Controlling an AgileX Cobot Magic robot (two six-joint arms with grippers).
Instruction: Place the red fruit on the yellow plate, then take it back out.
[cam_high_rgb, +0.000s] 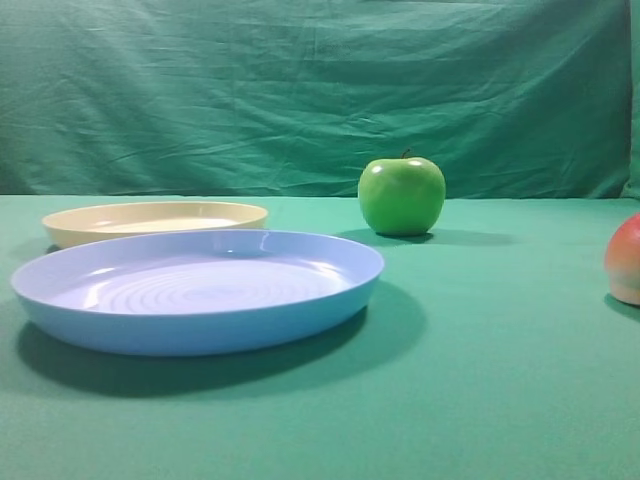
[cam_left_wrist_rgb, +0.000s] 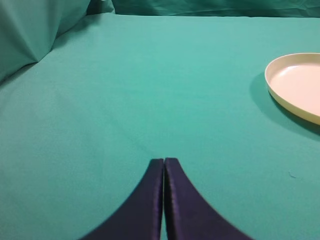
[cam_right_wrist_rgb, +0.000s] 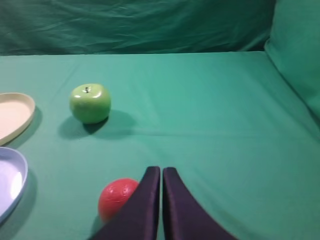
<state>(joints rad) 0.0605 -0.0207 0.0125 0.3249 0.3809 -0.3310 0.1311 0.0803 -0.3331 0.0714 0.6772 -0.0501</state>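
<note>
The red fruit (cam_right_wrist_rgb: 116, 198) lies on the green cloth, just left of my right gripper (cam_right_wrist_rgb: 161, 170) and partly behind its left finger. That gripper is shut and holds nothing. In the exterior high view the red fruit (cam_high_rgb: 625, 260) is cut off by the right edge. The yellow plate (cam_high_rgb: 153, 219) sits at the back left with nothing on it; the yellow plate (cam_left_wrist_rgb: 296, 85) shows at the right of the left wrist view, and the yellow plate (cam_right_wrist_rgb: 13, 116) at the left edge of the right wrist view. My left gripper (cam_left_wrist_rgb: 163, 161) is shut over bare cloth, far left of the plate.
A larger light blue plate (cam_high_rgb: 200, 288) with concentric rings sits in front of the yellow one. A glossy green apple (cam_high_rgb: 402, 195) with a stem stands behind the middle. The green apple (cam_right_wrist_rgb: 90, 103) lies beyond the red fruit. A green curtain backs the table.
</note>
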